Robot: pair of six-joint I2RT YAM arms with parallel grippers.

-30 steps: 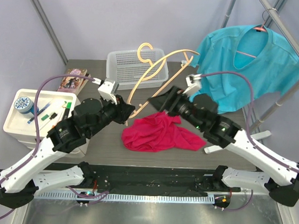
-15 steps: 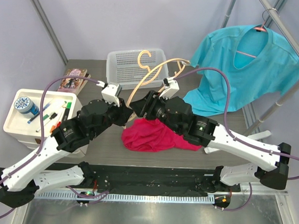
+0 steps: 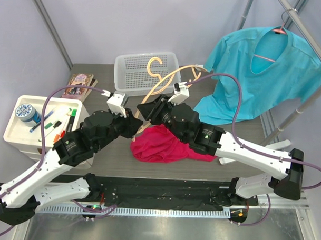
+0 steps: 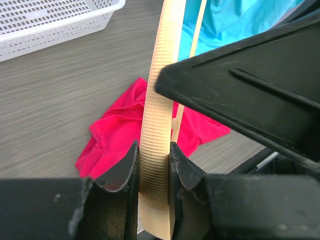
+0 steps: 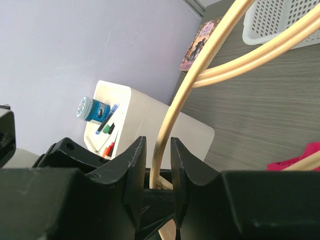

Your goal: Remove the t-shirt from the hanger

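the left tool (image 4: 154,165) is clamped on the ribbed wooden arm of the hanger (image 4: 155,130), a pad pressed to each side. the right tool (image 5: 159,155) straddles a thin rod of the same hanger, its fingers (image 5: 137,160) drawn in close on either side; whether they actually press the wood cannot be told. the hanger stands lifted above the middle of the table (image 3: 111,160), bare of cloth. the red t-shirt (image 3: 159,143) lies crumpled on the table below the two tools, midway along and towards the near edge, off the hanger. a white basket (image 3: 136,72) sits at the far edge, and a teal shirt (image 3: 257,76) hangs on another hanger beyond the far right corner.
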